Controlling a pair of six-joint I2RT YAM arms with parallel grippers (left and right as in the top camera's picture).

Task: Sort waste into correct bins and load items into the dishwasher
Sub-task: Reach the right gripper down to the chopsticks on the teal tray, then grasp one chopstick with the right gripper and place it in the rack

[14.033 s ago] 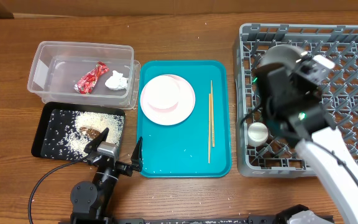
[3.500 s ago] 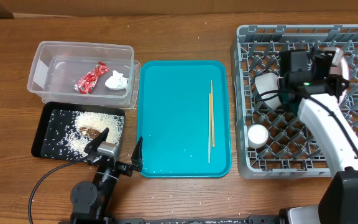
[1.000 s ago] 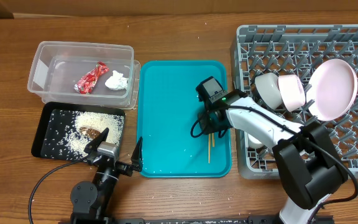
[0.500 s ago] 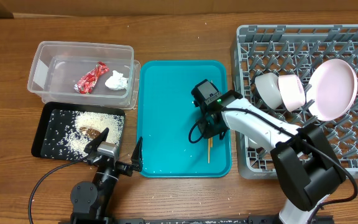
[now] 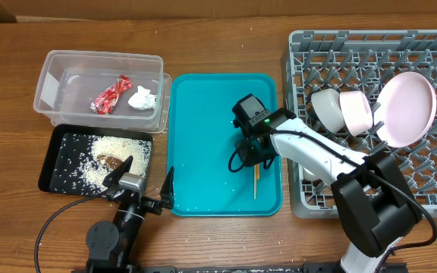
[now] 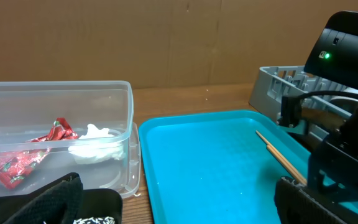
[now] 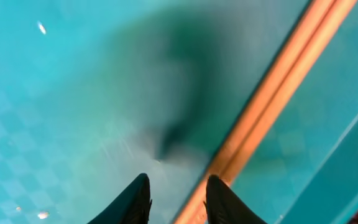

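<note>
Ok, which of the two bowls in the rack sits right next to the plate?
The pink bowl, directly beside the pale pink plate. The white bowl is on its other side, toward the teal tray.

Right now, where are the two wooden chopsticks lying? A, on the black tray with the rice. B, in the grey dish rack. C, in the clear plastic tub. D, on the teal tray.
D: the chopsticks lie flat on the teal tray, with the right gripper hanging just above them, its fingers apart and holding nothing.
</note>
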